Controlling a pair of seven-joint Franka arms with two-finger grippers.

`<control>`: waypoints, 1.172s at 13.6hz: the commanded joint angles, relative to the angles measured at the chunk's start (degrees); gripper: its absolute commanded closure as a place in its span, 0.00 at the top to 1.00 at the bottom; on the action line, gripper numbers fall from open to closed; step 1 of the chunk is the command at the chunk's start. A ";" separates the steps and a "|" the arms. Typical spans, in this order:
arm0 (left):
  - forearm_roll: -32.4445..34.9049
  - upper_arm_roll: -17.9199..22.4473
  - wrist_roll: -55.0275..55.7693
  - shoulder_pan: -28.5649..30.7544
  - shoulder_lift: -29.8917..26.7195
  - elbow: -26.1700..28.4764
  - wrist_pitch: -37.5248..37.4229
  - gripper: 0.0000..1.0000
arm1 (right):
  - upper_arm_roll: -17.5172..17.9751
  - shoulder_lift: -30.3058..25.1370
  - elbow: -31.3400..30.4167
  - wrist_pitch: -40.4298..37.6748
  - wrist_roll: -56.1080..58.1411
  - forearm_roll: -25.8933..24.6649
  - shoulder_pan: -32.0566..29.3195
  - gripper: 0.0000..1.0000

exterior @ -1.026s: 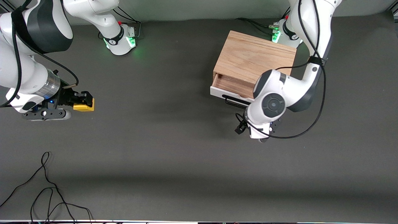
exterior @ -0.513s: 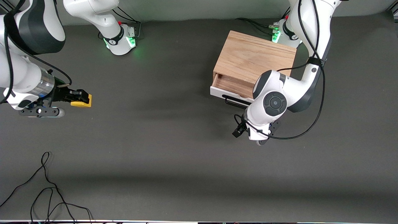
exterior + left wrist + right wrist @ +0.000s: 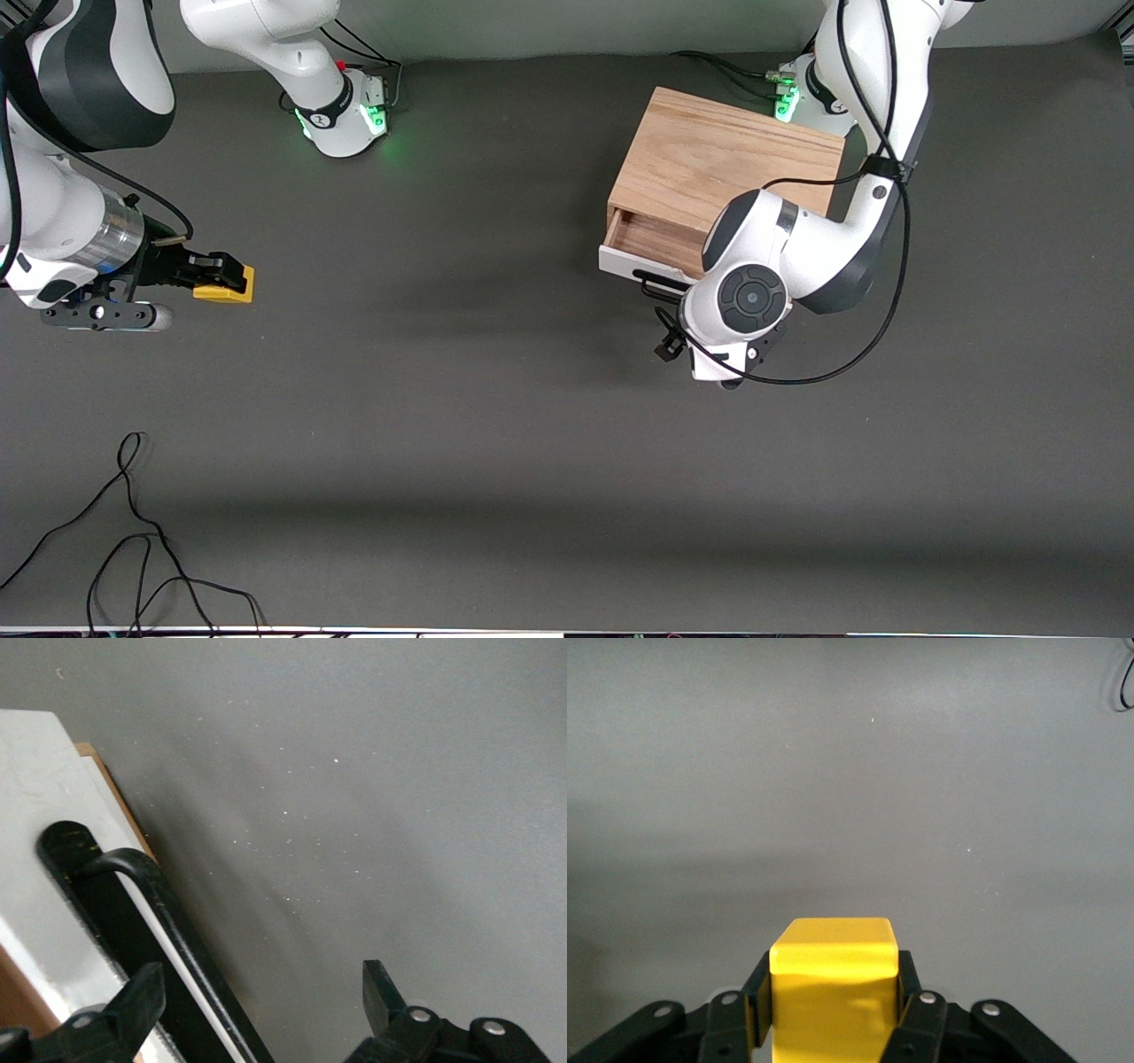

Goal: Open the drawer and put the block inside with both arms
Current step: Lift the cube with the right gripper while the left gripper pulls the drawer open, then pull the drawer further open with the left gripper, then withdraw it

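The light oak cabinet [image 3: 726, 159] stands toward the left arm's end of the table. Its white-fronted drawer [image 3: 651, 248] is pulled part-way out, showing the wood inside. My left gripper [image 3: 259, 997] is open at the drawer front. The black bar handle [image 3: 168, 930] runs between its fingers, close to one finger [image 3: 142, 1001] and not gripped. In the front view the left wrist [image 3: 744, 301] hides most of that gripper. My right gripper [image 3: 213, 273] is shut on the yellow block [image 3: 226, 288] [image 3: 833, 983], high above the mat at the right arm's end.
A loose black cable [image 3: 133, 523] lies on the mat near the front camera at the right arm's end. The green-lit arm bases [image 3: 345, 115] [image 3: 797, 93] stand along the table's back edge. The dark mat [image 3: 461, 372] between block and cabinet is bare.
The right gripper has drawn back a little toward its own end of the table with the block. The left wrist has shifted in toward the drawer handle. The drawer has not moved.
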State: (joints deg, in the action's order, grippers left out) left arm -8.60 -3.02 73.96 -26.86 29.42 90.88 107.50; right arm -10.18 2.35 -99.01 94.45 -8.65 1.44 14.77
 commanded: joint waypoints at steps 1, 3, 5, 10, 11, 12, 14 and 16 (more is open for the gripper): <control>0.25 0.64 1.01 -0.47 1.24 -0.44 -0.37 1.00 | -1.33 -1.64 -1.45 1.09 0.21 0.67 0.70 0.31; 0.25 0.56 1.10 -0.65 2.56 -0.53 0.69 1.00 | -1.33 -1.64 -1.37 1.18 0.21 0.14 0.70 0.31; 0.25 0.65 1.10 -0.74 3.53 -0.44 0.87 1.00 | -1.33 -1.64 -1.28 1.26 0.74 -0.03 0.70 0.31; 1.13 0.65 1.10 -0.74 3.80 -0.88 6.29 1.00 | -1.33 -1.99 -0.93 1.70 1.35 -1.88 0.88 0.31; 1.21 0.65 1.01 -0.74 3.80 -0.88 9.19 1.00 | -1.33 -2.17 -0.93 1.79 1.88 -1.97 0.79 0.31; 1.82 0.65 1.01 -0.74 3.80 -0.88 12.18 1.00 | -1.42 -2.17 -0.93 1.97 2.23 -1.97 0.79 0.31; 2.01 0.65 0.66 -0.74 3.80 -0.88 16.58 1.00 | -1.42 -2.26 -0.93 1.97 2.23 -1.88 0.88 0.31; 2.01 0.56 0.31 -0.65 3.36 -1.14 18.36 1.00 | -1.33 -2.26 -0.93 2.05 2.23 -1.88 0.88 0.31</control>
State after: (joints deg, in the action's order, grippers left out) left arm -8.41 -3.17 74.85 -26.91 31.85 90.59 118.10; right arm -10.96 1.51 -99.01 95.72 -7.77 0.41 14.81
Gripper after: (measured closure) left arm 0.000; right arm 0.449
